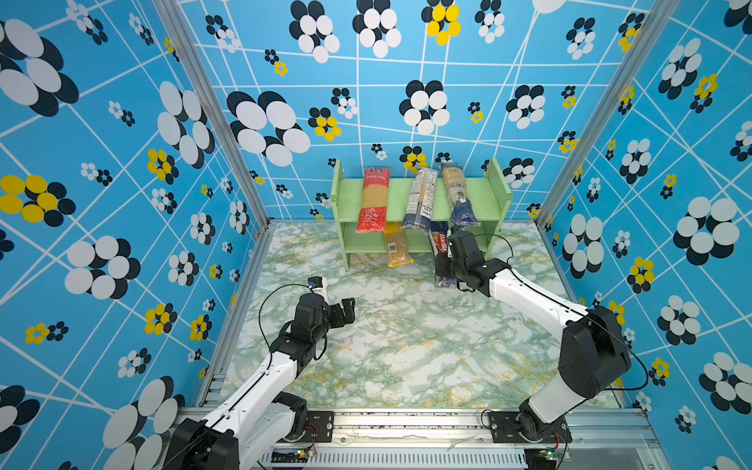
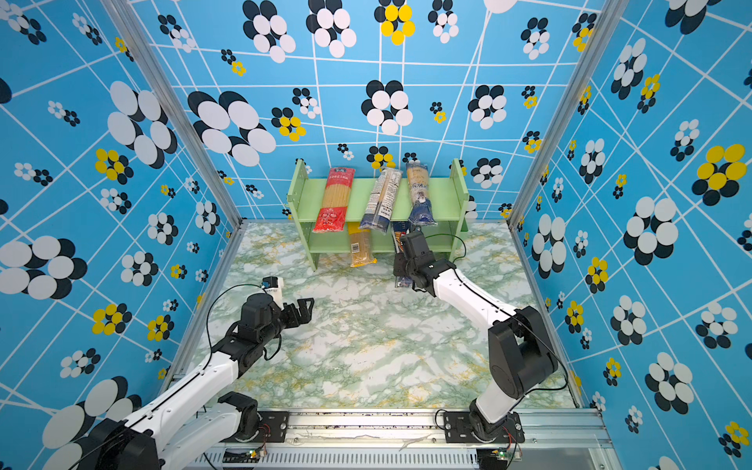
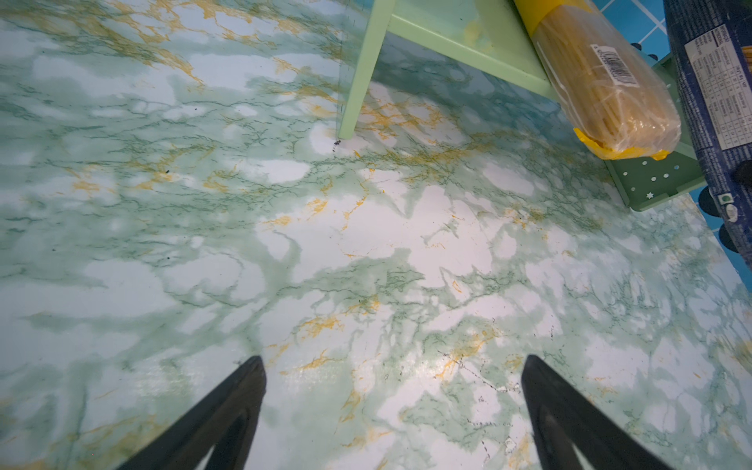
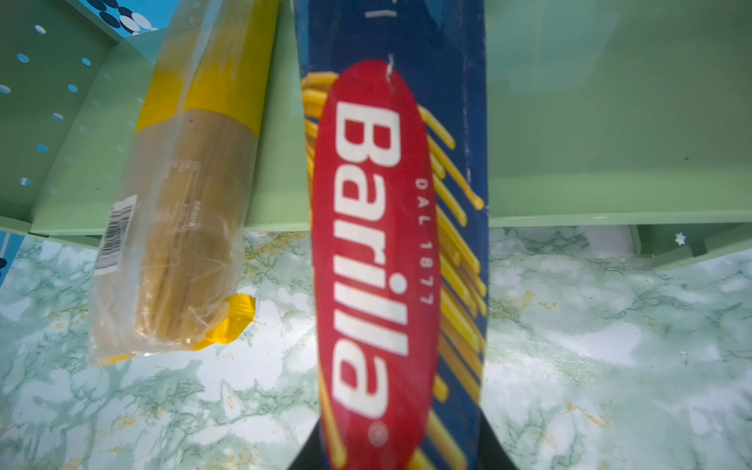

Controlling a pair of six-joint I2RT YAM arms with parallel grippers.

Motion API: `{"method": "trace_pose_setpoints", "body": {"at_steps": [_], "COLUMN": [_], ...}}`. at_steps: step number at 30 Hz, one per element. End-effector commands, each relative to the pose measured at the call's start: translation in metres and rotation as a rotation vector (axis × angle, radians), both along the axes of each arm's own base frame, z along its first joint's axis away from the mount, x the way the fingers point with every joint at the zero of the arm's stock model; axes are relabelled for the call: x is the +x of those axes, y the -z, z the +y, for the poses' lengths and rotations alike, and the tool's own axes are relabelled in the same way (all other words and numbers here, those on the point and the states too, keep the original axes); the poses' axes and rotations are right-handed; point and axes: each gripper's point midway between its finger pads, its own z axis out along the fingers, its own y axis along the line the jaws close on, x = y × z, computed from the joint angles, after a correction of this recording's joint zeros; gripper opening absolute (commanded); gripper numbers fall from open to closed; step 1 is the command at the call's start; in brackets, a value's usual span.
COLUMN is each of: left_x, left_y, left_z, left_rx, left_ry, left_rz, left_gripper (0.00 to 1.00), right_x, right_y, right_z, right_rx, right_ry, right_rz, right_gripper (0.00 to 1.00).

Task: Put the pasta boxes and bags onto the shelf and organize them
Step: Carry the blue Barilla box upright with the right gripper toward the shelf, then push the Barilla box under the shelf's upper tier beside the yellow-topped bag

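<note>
Marble table [image 1: 407, 346]: right end effector [image 1: 447, 260] grips Barilla box [image 4: 390, 244], fingers [image 4: 496, 457] seen in wrist and external views; left end effector [image 3: 392, 360] wide.

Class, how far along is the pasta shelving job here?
Done: the red-ended clear bag and two blue-and-yellow bags lie on the pale-green wooden shelf's top tier; the yellow barcoded bag sits below. In hand: the right gripper holds the dark blue Barilla box. Remaining: seating it.
</note>
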Motion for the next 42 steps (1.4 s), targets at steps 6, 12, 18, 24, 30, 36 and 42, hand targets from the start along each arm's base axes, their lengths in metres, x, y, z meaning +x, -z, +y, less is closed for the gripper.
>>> {"method": "trace_pose_setpoints", "body": {"at_steps": [6, 12, 18, 24, 30, 36, 42], "left_x": [0.004, 0.004, 0.004, 0.004, 0.003, 0.003, 0.002], "left_y": [-0.016, -0.017, -0.021, -0.021, -0.021, -0.021, -0.02], "left_z": [0.001, 0.002, 0.003, 0.003, 0.003, 0.005, 0.006], "left_rx": [-0.005, -0.005, -0.005, -0.009, -0.01, -0.007, -0.006], "left_ry": [0.006, 0.005, 0.006, 0.004, 0.003, -0.002, -0.006], "left_rz": [-0.049, -0.051, -0.059, -0.06, -0.061, -0.062, -0.06], "left_gripper": [0.99, 0.99, 0.99, 0.99, 0.99, 0.99, 0.99], "right_x": [0.027, 0.032, 0.036, 0.041, 0.052, 0.06, 0.067], "right_y": [-0.032, -0.025, -0.025, -0.031, -0.037, -0.045, -0.05], "right_z": [0.006, 0.006, 0.005, 0.004, 0.005, 0.006, 0.006], "right_rx": [0.061, 0.066, 0.073, 0.071, 0.054, 0.06, 0.059], "right_ry": [0.008, 0.023, 0.039, 0.051, 0.059, 0.076, 0.086], "right_rz": [-0.197, -0.221, -0.258, -0.299, -0.328, -0.36, -0.383], "right_gripper": [0.0, 0.0, 0.0, 0.0, 0.0, 0.0, 0.0]}}
